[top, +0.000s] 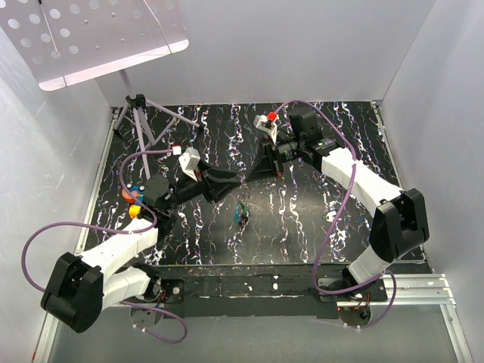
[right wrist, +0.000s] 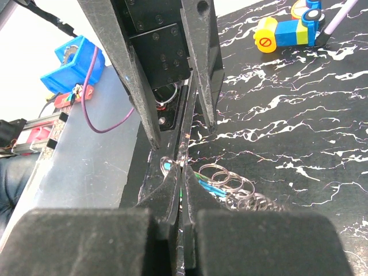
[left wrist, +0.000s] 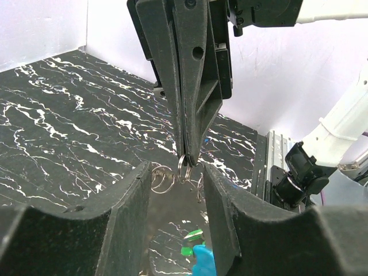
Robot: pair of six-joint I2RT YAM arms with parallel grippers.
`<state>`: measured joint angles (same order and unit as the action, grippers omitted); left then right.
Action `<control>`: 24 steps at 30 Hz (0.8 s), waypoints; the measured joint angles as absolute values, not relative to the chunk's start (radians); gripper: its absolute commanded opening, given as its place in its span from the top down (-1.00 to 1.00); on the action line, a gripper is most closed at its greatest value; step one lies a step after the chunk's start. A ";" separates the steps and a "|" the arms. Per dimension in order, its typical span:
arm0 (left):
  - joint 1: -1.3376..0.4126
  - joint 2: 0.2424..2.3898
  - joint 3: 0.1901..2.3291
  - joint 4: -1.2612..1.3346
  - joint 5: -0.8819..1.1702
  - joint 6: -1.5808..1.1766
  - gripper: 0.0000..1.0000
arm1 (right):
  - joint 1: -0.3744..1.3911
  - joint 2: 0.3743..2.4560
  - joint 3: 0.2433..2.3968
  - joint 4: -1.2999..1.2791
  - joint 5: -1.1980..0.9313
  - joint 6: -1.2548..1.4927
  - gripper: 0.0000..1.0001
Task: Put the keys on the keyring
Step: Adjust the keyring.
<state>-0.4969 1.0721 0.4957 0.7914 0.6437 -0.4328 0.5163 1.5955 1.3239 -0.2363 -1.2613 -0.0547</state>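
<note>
Above the marbled tabletop, right gripper pinches the keyring, jaws closed; left gripper flanks it half-open, holding nothing.

My left gripper and right gripper are both matte black. My arms are white with black joints, and their cables are lilac. The counter is black, veined with white like marble. The keyring is silvery. The keys have bright green and light blue heads. A toy is yellow and blue with a red mark, a box is blue, and the walls are white.
</note>
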 measured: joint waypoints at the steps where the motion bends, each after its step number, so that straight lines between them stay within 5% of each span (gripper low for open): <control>1: -0.496 1.073 0.496 0.793 0.645 -0.432 0.25 | 0.516 1.596 1.324 -0.234 -1.261 -0.054 0.97; 15: -0.486 1.131 0.500 0.820 0.705 -0.456 0.31 | 0.516 1.596 1.324 -0.232 -1.272 -0.051 0.97; 24: -0.486 1.177 0.523 0.847 0.754 -0.484 0.58 | 0.516 1.596 1.324 -0.229 -1.278 -0.050 0.97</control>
